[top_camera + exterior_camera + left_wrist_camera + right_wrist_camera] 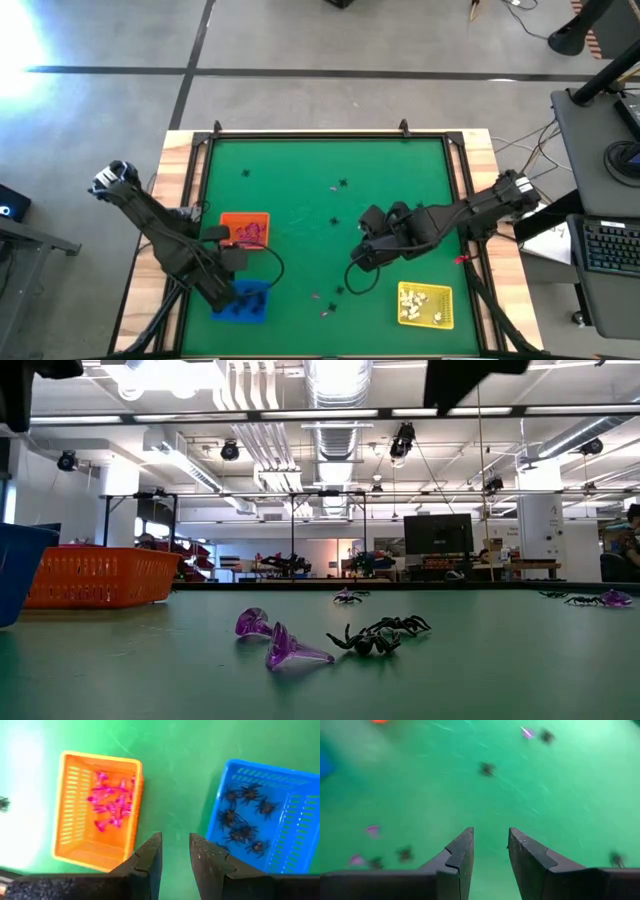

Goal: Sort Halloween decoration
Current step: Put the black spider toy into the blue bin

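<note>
The right gripper (pixel 490 851) has its jaws spread with nothing between them, hovering over bare green mat toward the front right of the counter (pixel 300 160). In the high view the right gripper (pixel 358 256) sits just left of the yellow tray (pixel 425 305), with a few loose trinkets close by on its front-left side. The left gripper (pixel 175 855) also has its jaws parted and empty, hanging over the gap between the orange tray (pixel 97 810) and the blue tray (pixel 260 815), near the counter's front left corner.

Much of the Halloween decoration is already sorted. The pinkish-purple trinkets (pixel 110 802) lie heaped in the orange tray, black spiders (pixel 245 820) fill the blue tray, and white pieces (pixel 422 300) sit in the yellow tray.

Some is left. A small cluster (pixel 330 298) of purple and black pieces lies near the front edge between the blue and yellow trays; the low view shows two purple cones (pixel 275 640) beside a black spider (pixel 380 635). More black and purple strays (pixel 340 185) are scattered across the middle of the counter, and one black piece (pixel 246 173) rests toward the far left. I judge the task well past halfway, with roughly ten strays to go, the ones in the middle being nearest the right arm.
</note>
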